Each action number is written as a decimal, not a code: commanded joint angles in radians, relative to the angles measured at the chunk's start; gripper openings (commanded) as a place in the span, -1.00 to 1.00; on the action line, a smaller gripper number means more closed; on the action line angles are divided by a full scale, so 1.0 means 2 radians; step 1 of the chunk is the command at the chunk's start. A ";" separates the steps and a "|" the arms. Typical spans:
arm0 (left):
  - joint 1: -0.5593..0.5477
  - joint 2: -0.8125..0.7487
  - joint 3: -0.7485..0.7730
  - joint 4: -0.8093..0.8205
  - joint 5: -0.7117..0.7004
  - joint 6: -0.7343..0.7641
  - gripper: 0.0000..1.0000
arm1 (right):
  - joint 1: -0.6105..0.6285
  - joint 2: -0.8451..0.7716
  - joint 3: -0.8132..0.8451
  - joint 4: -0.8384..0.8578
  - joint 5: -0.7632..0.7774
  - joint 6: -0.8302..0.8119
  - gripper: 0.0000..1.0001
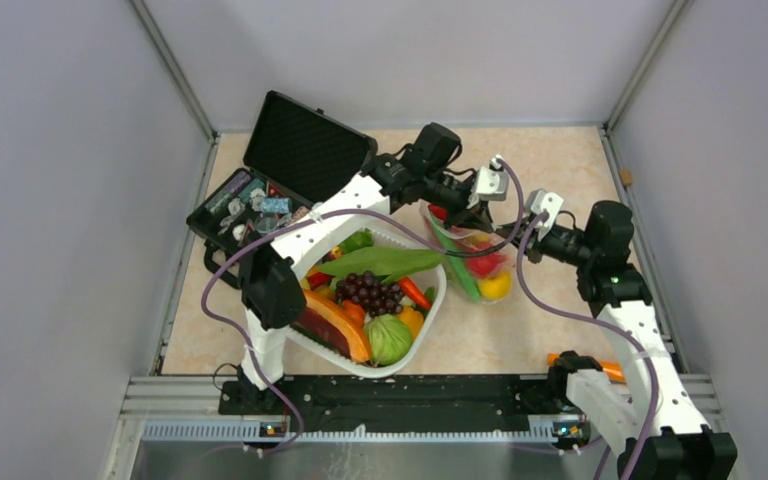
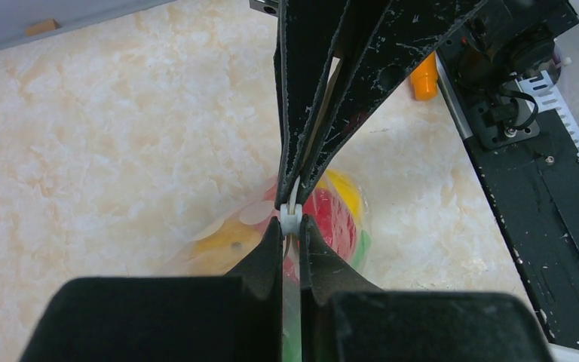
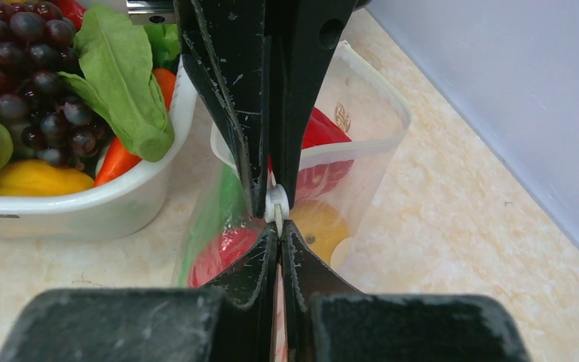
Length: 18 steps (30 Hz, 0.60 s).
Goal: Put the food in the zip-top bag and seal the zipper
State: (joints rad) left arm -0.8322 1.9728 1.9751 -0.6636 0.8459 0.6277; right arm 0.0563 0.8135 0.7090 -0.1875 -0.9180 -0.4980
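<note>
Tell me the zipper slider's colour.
The slider is white; right wrist view shows it best.

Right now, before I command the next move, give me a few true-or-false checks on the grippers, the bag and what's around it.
1. The left gripper and the right gripper are both pinched shut on the top edge of the zip-top bag. True.
2. The zip-top bag is empty. False: red, yellow and green food shows through it.
3. The grape bunch lies in the white basket. True.
4. The black case has its lid closed. False: the lid stands open.
5. The zip-top bag sits inside the white basket. False: it is outside, beside the basket.
</note>
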 commanded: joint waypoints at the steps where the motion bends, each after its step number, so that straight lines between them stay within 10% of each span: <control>1: -0.004 0.004 0.019 0.000 -0.005 0.006 -1.00 | 0.000 -0.004 0.029 0.011 0.007 -0.005 -1.00; 18: 0.018 -0.024 -0.029 0.013 -0.058 0.007 -1.00 | 0.000 -0.019 0.024 0.010 0.000 0.006 -1.00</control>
State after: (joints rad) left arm -0.8192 1.9652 1.9343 -0.6411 0.7769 0.6464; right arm 0.0563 0.8101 0.7090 -0.2039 -0.8841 -0.4938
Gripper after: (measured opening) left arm 0.035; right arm 0.003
